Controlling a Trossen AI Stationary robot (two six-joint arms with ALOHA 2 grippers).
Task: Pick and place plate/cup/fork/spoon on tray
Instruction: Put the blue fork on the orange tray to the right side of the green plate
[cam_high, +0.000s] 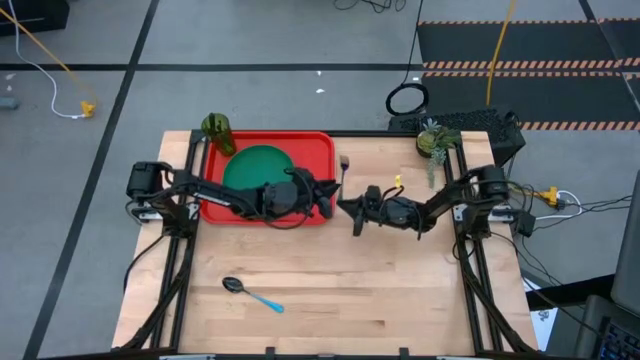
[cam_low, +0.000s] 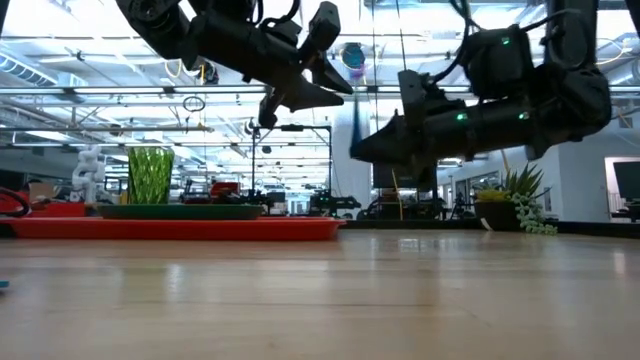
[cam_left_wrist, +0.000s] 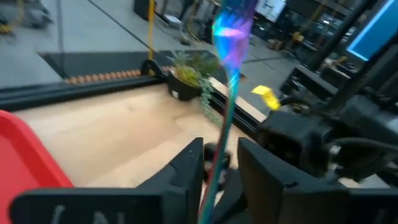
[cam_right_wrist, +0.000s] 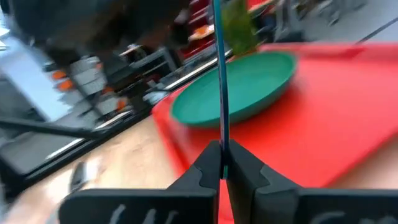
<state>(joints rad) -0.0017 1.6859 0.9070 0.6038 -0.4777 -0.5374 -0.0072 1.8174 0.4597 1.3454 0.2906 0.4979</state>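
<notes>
While the fork (cam_right_wrist: 221, 74) stands upright between the two hands, above the table (cam_high: 400, 290) just off the right edge of the tray (cam_high: 318, 145), we are in the middle of passing it from one arm to the other. Our right hand (cam_right_wrist: 221, 167) is closed tight on the slim handle, fingers pinched together on it. Our left hand (cam_left_wrist: 219, 163) has its fingers parted a little around the same shaft, with the purplish head showing beyond them, so we judge it is letting go.

To do this well, we should keep the right grip firm and motionless until the left fingers stand clearly off the handle, then draw the left arm straight back so it does not knock the fork askew. After that we would carry it over the tray and lay it beside the plate (cam_high: 258, 165), which already sits there with the cup (cam_high: 217, 130) at the far left corner. The spoon (cam_high: 250, 292) lies on the near part of the table, well apart
</notes>
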